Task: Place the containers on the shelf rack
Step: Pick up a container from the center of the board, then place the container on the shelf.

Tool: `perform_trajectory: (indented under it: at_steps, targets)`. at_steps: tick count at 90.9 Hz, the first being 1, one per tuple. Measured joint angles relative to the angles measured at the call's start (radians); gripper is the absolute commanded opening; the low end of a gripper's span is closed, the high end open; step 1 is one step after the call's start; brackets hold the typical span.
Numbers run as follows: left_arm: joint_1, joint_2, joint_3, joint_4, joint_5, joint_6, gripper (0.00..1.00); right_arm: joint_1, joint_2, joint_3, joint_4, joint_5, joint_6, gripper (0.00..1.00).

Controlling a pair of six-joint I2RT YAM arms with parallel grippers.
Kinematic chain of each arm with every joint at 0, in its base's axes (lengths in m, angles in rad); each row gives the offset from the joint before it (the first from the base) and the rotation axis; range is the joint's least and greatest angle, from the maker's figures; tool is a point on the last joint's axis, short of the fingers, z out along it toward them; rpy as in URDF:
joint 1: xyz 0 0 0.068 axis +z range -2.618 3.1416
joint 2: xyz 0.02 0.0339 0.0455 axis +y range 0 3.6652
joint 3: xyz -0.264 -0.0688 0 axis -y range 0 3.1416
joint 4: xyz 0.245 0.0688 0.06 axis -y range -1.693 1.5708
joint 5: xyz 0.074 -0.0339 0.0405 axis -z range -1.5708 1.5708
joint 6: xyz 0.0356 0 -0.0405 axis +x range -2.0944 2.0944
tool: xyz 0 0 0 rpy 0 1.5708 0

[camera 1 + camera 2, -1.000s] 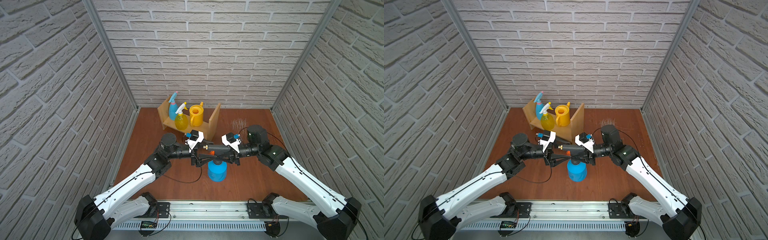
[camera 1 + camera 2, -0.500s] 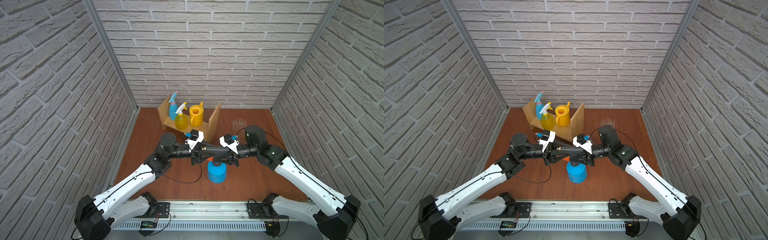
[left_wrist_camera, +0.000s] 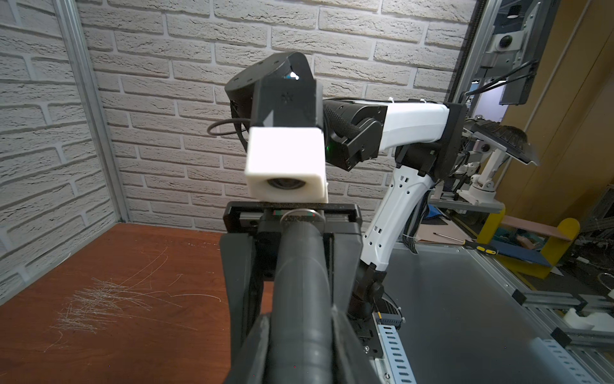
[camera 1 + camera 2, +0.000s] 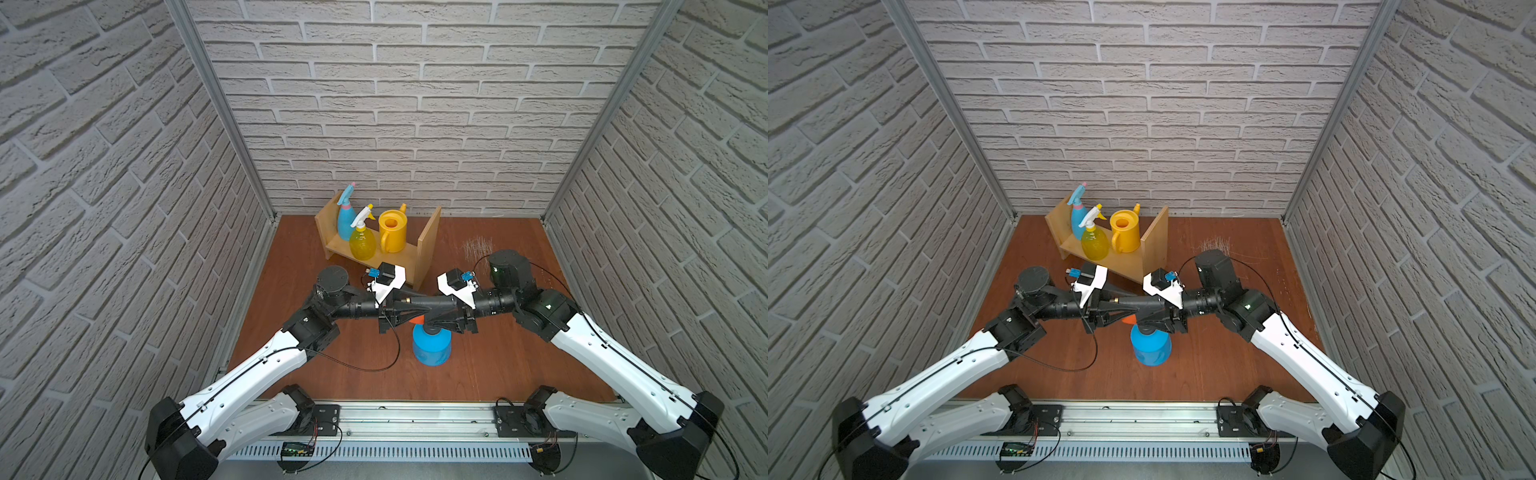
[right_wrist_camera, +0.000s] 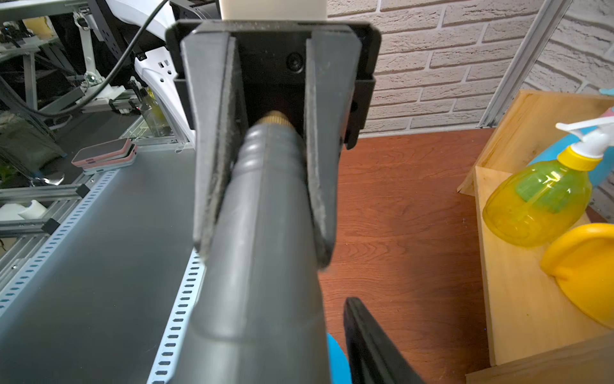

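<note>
A light wooden H-shaped shelf rack (image 4: 428,245) stands just above the middle of the frame, on a reddish-brown wood-grain tabletop (image 4: 498,357) enclosed by pale brick-pattern walls (image 4: 415,104). On its low board, from left to right, stand a light-blue plastic spray bottle (image 4: 344,221), a translucent yellow spray bottle with a white trigger (image 4: 362,245) in front of it, and an opaque yellow watering can (image 4: 393,236). Below the rack, near the frame's centre, a round blue pump sprayer (image 4: 432,348) is held upright in the air. Directly above it the left gripper (image 4: 415,306) and right gripper (image 4: 432,316) meet tip to tip, their dark fingers overlapping along its grey handle. Pale scratches (image 4: 478,248) mark the tabletop right of the rack.
</note>
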State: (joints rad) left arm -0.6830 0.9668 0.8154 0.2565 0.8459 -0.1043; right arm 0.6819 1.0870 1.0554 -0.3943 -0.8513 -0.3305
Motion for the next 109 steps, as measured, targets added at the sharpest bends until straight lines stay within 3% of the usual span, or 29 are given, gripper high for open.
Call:
perform_trajectory:
  at_steps: [4, 6, 26, 39, 47, 58, 68, 109]
  targets:
    - [0.0, -0.018, -0.001, -0.024, -0.014, 0.016, 0.0, 0.002, -0.004, 0.0, 0.002, 0.014, 0.0, 0.96]
    - [0.0, -0.029, -0.003, -0.033, -0.025, 0.024, 0.0, 0.002, -0.008, -0.001, 0.005, 0.025, 0.0, 0.99]
    - [0.002, -0.236, -0.092, -0.144, -0.215, 0.126, 0.0, 0.004, -0.166, -0.093, 0.062, 0.169, 0.035, 1.0]
    - [0.002, -0.395, -0.181, -0.196, -0.437, 0.164, 0.0, 0.004, -0.348, -0.271, 0.204, 0.405, 0.149, 1.0]
    - [0.002, -0.422, -0.194, -0.201, -0.593, 0.17, 0.0, 0.004, -0.415, -0.372, 0.293, 0.591, 0.262, 0.99]
    - [0.008, -0.338, -0.167, -0.195, -0.747, 0.179, 0.0, 0.003, -0.409, -0.426, 0.352, 0.808, 0.422, 1.0]
    - [0.021, -0.205, -0.121, -0.164, -0.829, 0.194, 0.0, 0.003, -0.369, -0.426, 0.388, 0.914, 0.513, 1.0]
    - [0.102, 0.223, 0.127, 0.012, -0.907, 0.166, 0.0, 0.003, -0.311, -0.425, 0.454, 1.006, 0.571, 1.0]
